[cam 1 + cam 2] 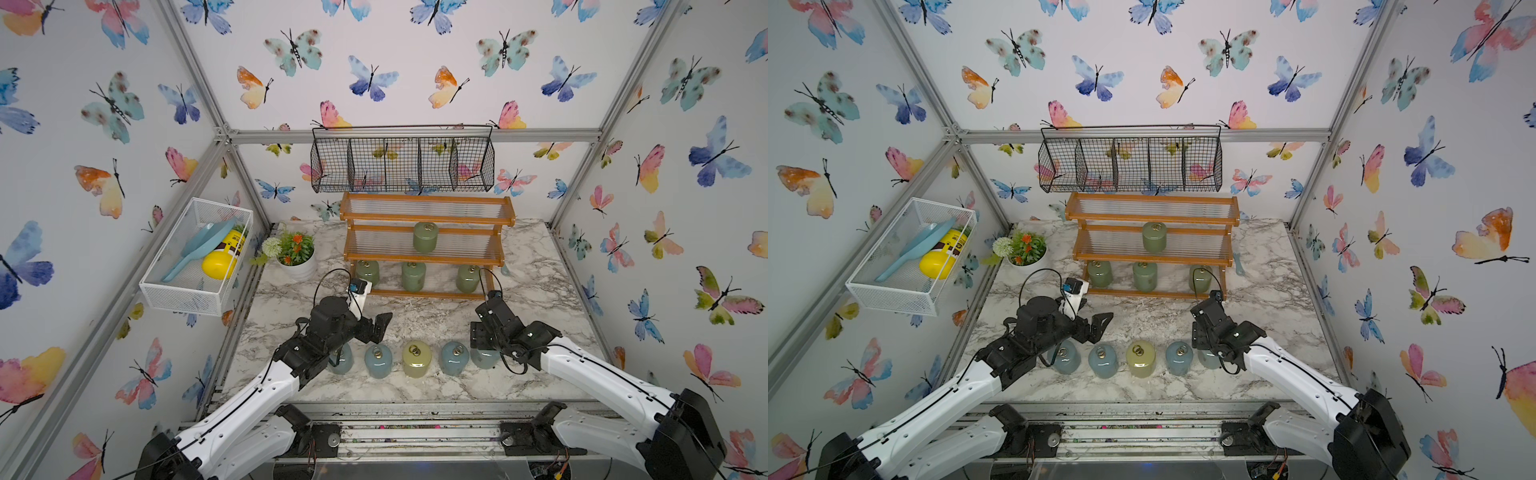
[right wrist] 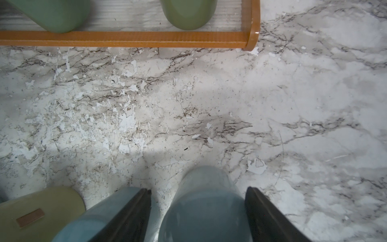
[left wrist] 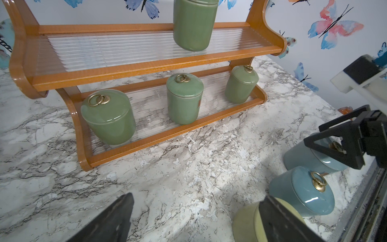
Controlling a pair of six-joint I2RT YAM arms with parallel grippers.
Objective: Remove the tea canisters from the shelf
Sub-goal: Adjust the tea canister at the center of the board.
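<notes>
The wooden shelf [image 1: 428, 217] stands at the back of the marble table [image 1: 415, 320], upper middle in both top views, just under a black wire basket [image 1: 403, 164] on the wall. Four jars sit on it: a green jar [image 1: 425, 237] alone on the middle tier, and three more green ones along the bottom tier, the left jar [image 1: 368, 272], the middle jar [image 1: 413, 276] and the right jar [image 1: 468, 278]. Five others stand upright on the table in a row across the lower middle of the frame: a blue jar [image 1: 345, 363] half hidden by the left arm, a second blue jar [image 1: 378, 361], a yellow-green jar [image 1: 416, 359], a third blue jar [image 1: 454, 358], and the end blue jar [image 1: 484, 360] at the right of the row, mostly covered by the right hand [image 2: 198, 189]. In the right wrist view its two black fingers [image 2: 129, 213] flank that jar's body and are closing on it. The left hand [image 3: 198, 197] hangs just above the left end of the row in the frame, fingers spread wide apart with only bare table between them. At the left edge a white mesh basket [image 1: 178, 293] holds a yellow bottle [image 1: 220, 262] and a blue scoop [image 1: 203, 245], and a flower pot [image 1: 299, 270] stands beside the shelf.
</notes>
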